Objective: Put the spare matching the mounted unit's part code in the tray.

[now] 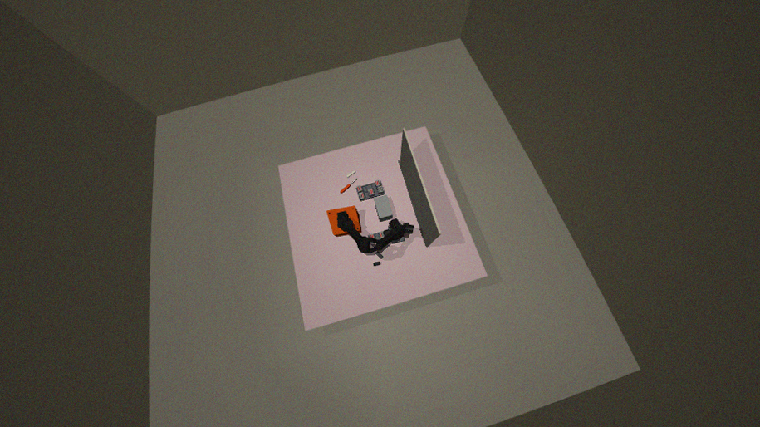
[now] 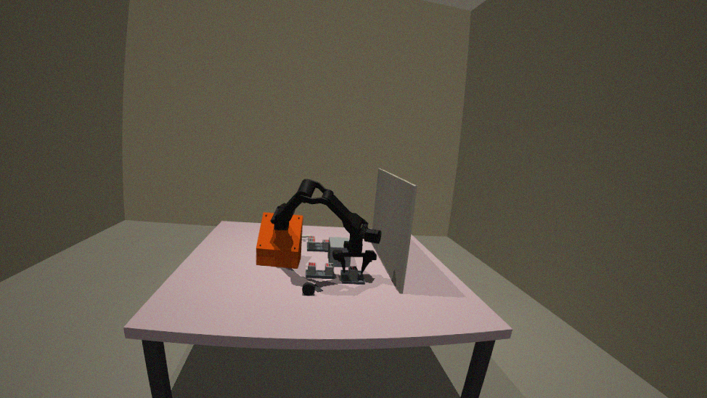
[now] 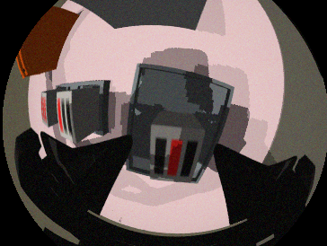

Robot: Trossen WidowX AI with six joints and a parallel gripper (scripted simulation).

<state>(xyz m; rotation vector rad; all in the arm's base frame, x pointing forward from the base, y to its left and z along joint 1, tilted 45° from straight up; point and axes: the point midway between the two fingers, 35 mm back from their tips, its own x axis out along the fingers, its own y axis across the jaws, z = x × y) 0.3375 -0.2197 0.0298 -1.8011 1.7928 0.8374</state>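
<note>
My gripper point(image 2: 354, 271) point(image 3: 174, 144) is open, its fingers standing apart on either side of a grey spare point(image 3: 177, 153) with black, red and black stripes. The spare stands inside the dark grey tray point(image 2: 353, 282) point(image 3: 154, 90), at the side near the gripper. In the wrist view there is room between each finger and the spare. More striped spares point(image 2: 311, 267) point(image 3: 66, 114) stand on a dark rack point(image 2: 320, 275) beside the tray. A pale grey box point(image 1: 383, 207) stands behind. I cannot tell which thing is the mounted unit, and no printed code is readable.
A tall upright panel point(image 1: 418, 194) point(image 2: 395, 227) stands just right of the arm. The orange base box point(image 2: 276, 258) point(image 3: 45, 42) is on the left. A second rack point(image 1: 370, 187), an orange-handled screwdriver point(image 1: 345, 187) and a white stick point(image 1: 351, 174) lie behind. A small black object point(image 1: 376, 263) point(image 2: 308, 289) lies in front.
</note>
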